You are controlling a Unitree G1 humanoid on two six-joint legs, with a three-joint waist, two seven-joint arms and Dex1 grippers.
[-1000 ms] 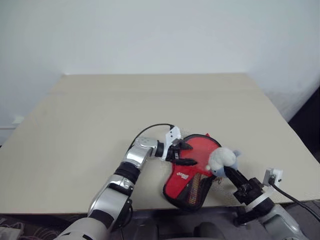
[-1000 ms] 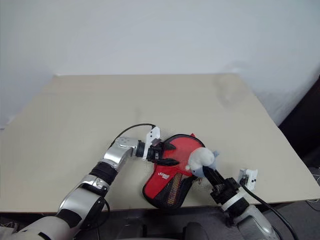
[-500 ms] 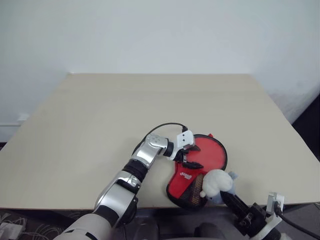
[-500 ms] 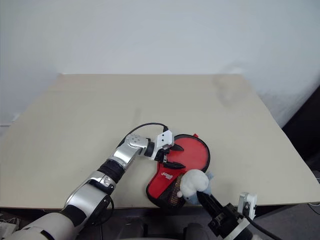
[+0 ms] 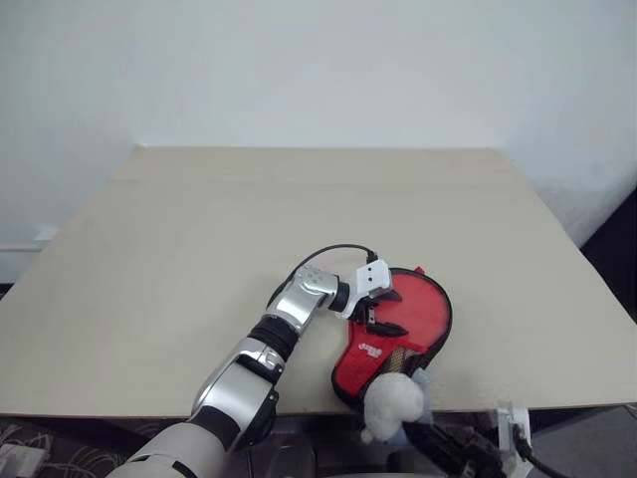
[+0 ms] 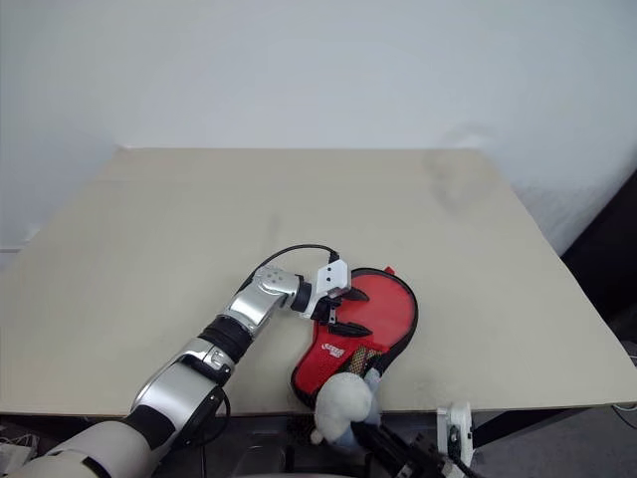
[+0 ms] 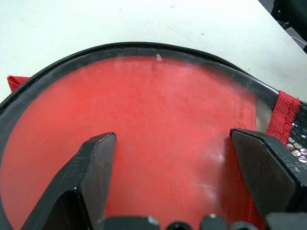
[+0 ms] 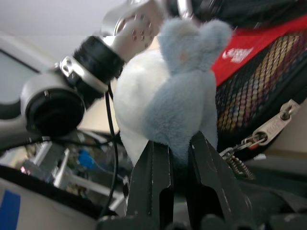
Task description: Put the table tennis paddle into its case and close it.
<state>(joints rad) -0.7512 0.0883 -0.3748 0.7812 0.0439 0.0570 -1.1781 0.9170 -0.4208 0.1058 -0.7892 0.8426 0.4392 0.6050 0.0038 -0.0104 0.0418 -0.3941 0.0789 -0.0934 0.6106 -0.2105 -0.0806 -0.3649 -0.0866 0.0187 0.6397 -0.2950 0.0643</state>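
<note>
I am resting my left gripper (image 5: pixel 382 312) over the case (image 5: pixel 393 339), fingers (image 7: pixel 91 167) spread wide and lying on the clear plastic half, grasping nothing. The paddle (image 7: pixel 163 139) is showing red through that plastic, inside the case. The case is lying near the front edge of the table (image 5: pixel 199 229), its round end pointing away from me and its narrow mesh end hanging at the edge. My right gripper (image 8: pixel 180 158) is sitting just past that edge, above table height, fingers clenched on a fluffy white and pale blue plush charm (image 8: pixel 168 91). A short metal chain and zip pull (image 8: pixel 268 127) are running from the charm to the mesh patch (image 8: pixel 249 81) of the case.
</note>
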